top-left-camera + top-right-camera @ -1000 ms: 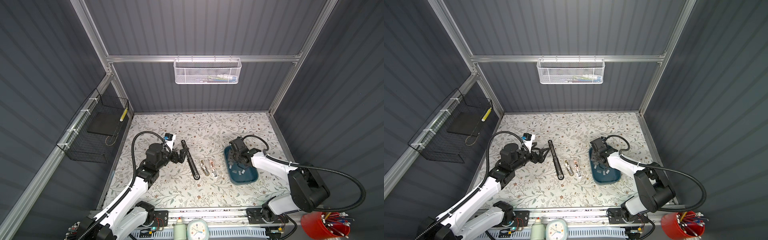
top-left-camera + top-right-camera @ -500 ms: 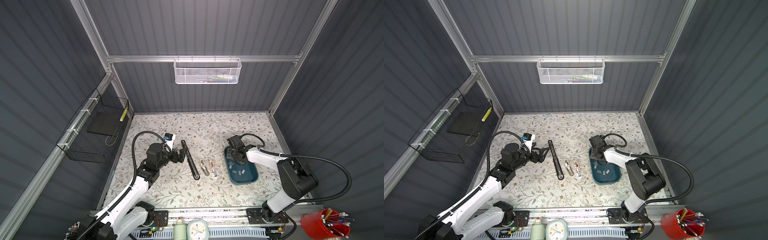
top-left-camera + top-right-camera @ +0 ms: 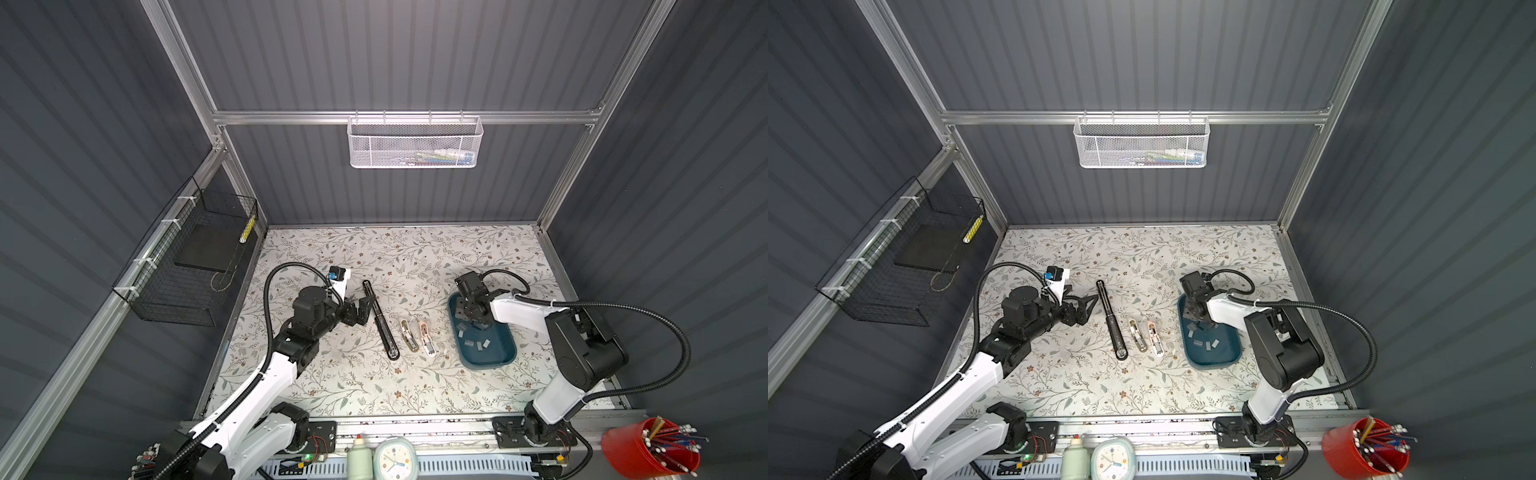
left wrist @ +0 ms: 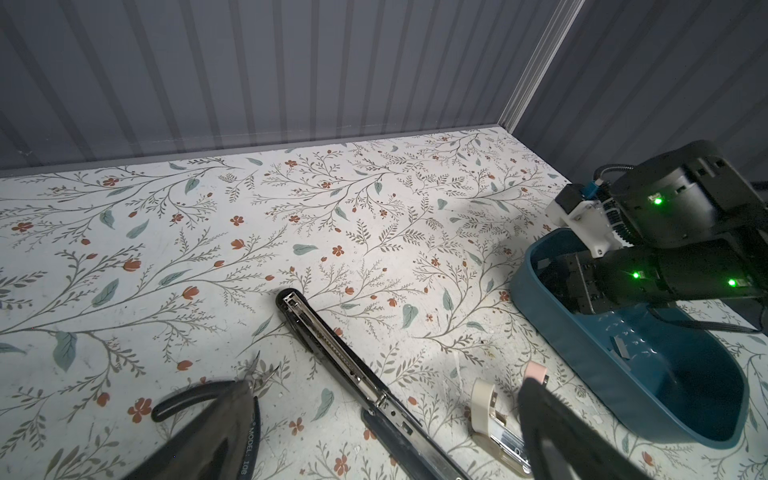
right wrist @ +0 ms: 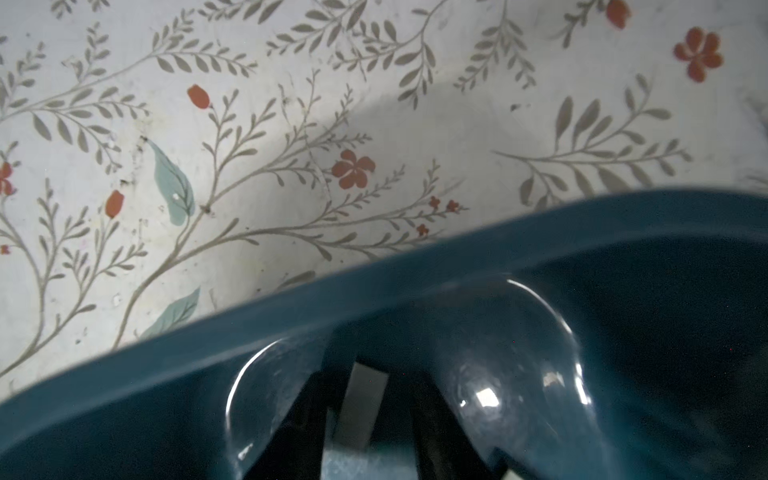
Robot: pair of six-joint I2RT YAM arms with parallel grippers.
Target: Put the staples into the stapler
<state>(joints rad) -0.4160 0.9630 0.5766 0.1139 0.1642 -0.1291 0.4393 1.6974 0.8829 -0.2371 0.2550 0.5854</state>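
Right wrist view: right gripper (image 5: 370,386) works inside teal tray (image 5: 374,282).
Staple strip (image 5: 363,405) lies lengthwise between its jaws, grip unclear; left gripper (image 3: 365,309), jaws agape, waits beside black stapler (image 3: 384,328).

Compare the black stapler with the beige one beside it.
Length: the black stapler is far longer than the beige stapler.
Colour: one is black, the other pale beige.
Place: the black stapler lies right next to the open left pincer. The beige stapler lies farther off, between the black one and the pink stapler.
Shared: both lie flat on the table, roughly parallel, with a metal rail showing.
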